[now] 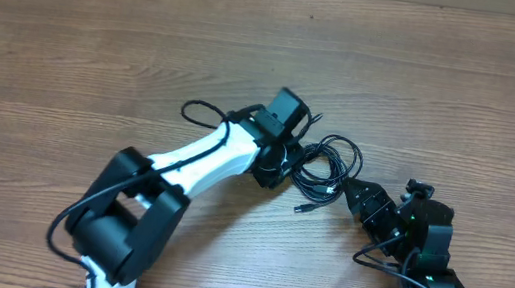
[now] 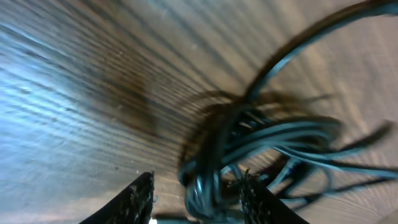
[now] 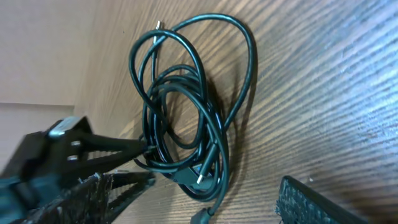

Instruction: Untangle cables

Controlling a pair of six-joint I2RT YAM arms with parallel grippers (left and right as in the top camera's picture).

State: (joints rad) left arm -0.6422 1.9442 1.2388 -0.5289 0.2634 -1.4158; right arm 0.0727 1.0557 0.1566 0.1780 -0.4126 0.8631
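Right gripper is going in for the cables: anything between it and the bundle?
Nothing visible. The open right gripper points at the cables with its fingertips already at their edge. The left gripper sits at the bundle's opposite side, strands between its fingers, out of that path.

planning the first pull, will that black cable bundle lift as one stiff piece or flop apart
Probably floppy: the cables lie in loose, uneven loops, so lifted strands would likely sag and trail. Likely light too, since the cords are thin. It may still come up as one clump, because the loops cross over each other where the left gripper straddles them.
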